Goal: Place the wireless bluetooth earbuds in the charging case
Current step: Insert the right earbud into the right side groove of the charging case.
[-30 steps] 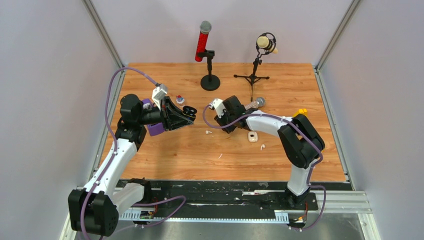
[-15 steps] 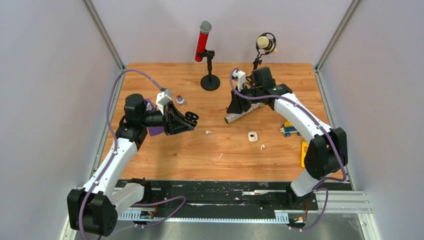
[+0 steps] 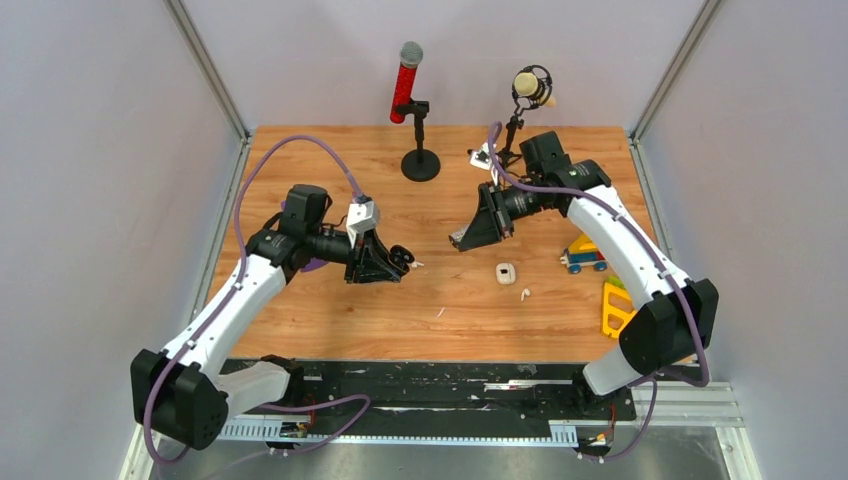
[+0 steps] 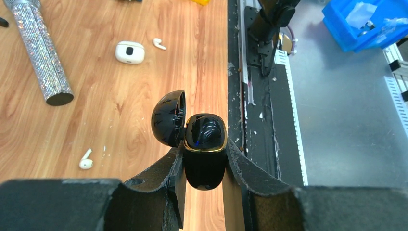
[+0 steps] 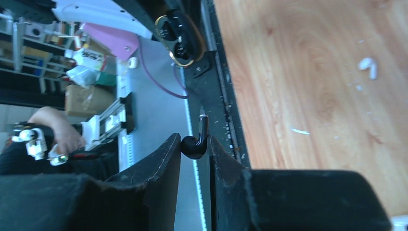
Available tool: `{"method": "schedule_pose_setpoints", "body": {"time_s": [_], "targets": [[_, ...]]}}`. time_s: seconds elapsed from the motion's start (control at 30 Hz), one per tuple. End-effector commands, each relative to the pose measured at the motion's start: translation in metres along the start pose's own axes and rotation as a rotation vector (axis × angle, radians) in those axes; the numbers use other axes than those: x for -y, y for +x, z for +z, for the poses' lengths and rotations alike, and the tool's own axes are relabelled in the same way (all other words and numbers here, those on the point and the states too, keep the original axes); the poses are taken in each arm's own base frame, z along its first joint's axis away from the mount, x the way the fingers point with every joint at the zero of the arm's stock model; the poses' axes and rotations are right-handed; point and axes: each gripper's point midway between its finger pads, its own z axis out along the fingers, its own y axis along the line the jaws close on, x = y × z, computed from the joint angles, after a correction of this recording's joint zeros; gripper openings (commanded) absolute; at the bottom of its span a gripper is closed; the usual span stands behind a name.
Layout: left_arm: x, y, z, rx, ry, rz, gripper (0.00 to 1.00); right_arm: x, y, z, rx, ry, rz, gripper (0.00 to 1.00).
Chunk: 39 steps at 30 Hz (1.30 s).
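Note:
My left gripper (image 4: 205, 156) is shut on a glossy black charging case (image 4: 206, 132) with a gold rim, its lid hinged open to the left. In the top view this case (image 3: 400, 260) is held well above the table, left of centre. My right gripper (image 5: 195, 142) is shut on a black earbud (image 5: 191, 148) with a short stem. It hangs above the table (image 3: 464, 240), facing the left gripper. White earbuds (image 3: 416, 264) (image 3: 524, 294) lie loose on the wood, and a closed white case (image 3: 506, 272) sits between them.
A red microphone (image 3: 407, 78) on a round stand and a cream microphone (image 3: 533, 88) on a tripod stand at the back. A glittery silver microphone (image 4: 38, 48) lies on the table. A toy car (image 3: 585, 258) and a yellow toy (image 3: 618, 305) sit at the right.
My left arm carried the black case a little lower. My right arm rose near the centre, then turned its gripper to face the left one.

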Motion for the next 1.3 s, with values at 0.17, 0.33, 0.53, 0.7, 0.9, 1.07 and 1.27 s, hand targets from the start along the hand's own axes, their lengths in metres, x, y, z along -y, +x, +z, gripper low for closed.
{"method": "schedule_pose_setpoints", "body": {"time_s": [0.17, 0.33, 0.53, 0.7, 0.9, 1.07, 1.27], "targets": [[-0.002, 0.007, 0.009, -0.108, 0.021, 0.087, 0.0, -0.039, 0.031, 0.021, -0.099, -0.184, 0.074, 0.21], [-0.002, 0.013, 0.014, -0.127, 0.04, 0.078, 0.0, -0.04, 0.042, 0.04, -0.171, -0.187, 0.089, 0.21], [0.006, 0.018, 0.019, -0.148, 0.083, 0.09, 0.0, -0.024, 0.047, 0.058, -0.226, -0.18, 0.16, 0.18], [0.009, 0.023, 0.022, -0.159, 0.102, 0.097, 0.0, -0.023, 0.05, 0.069, -0.261, -0.191, 0.185, 0.18], [0.01, 0.03, 0.024, -0.18, 0.109, 0.116, 0.0, -0.032, 0.052, 0.077, -0.29, -0.206, 0.168, 0.18], [0.012, 0.032, 0.026, -0.189, 0.112, 0.13, 0.0, -0.033, 0.059, 0.082, -0.311, -0.214, 0.182, 0.18], [0.013, 0.031, 0.027, -0.193, 0.118, 0.132, 0.0, -0.029, 0.064, 0.088, -0.332, -0.209, 0.197, 0.18]]}}
